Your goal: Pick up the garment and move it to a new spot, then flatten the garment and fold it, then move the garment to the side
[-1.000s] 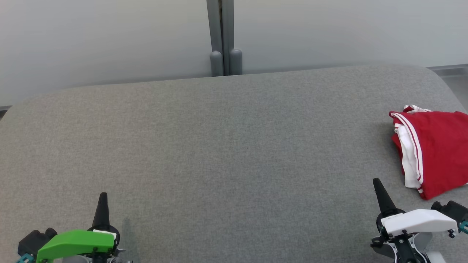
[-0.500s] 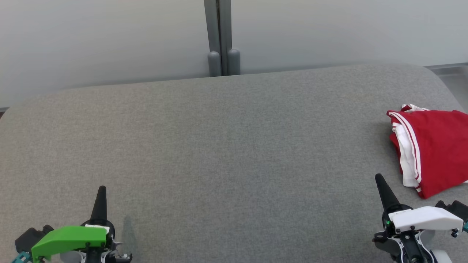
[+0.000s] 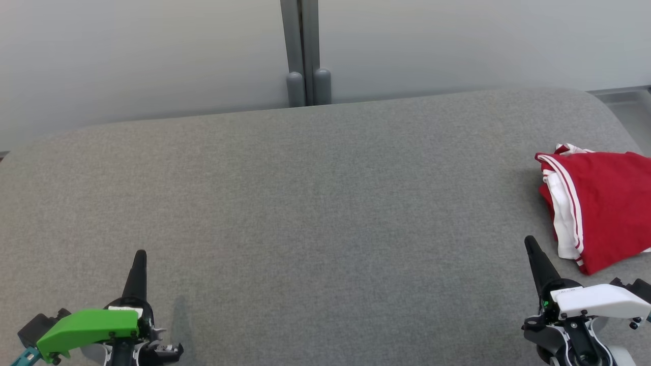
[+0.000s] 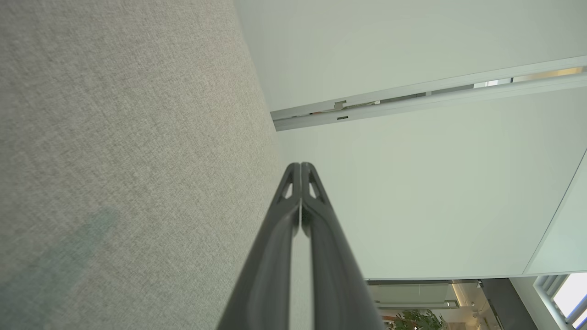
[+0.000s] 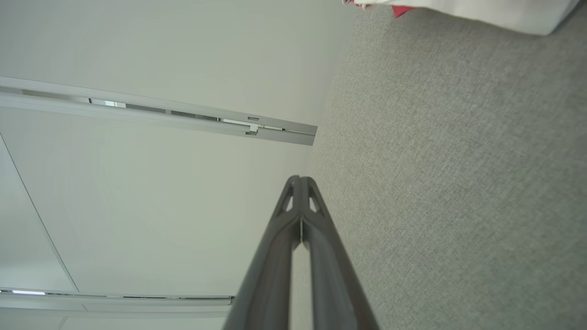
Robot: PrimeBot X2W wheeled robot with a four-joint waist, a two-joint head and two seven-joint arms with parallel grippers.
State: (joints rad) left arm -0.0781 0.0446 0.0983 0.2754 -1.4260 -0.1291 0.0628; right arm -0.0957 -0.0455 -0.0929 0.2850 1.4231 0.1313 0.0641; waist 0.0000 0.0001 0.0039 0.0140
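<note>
With the folded red garment with white striped trim (image 3: 602,208) lying at the far right of the grey fabric-covered bench (image 3: 305,203), the nearer right claw (image 3: 530,243) and left claw (image 3: 140,254), both pressed together and empty, need not spread or reach for the bundle's near edge.

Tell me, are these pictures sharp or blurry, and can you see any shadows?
Head view: sharp, evenly lit, with a faint shadow on the gray cloth surface beside the left gripper. Left wrist view: the fingers look stretched and the near ends are soft. Right wrist view: the red and white garment is cut off at the top edge.
</note>
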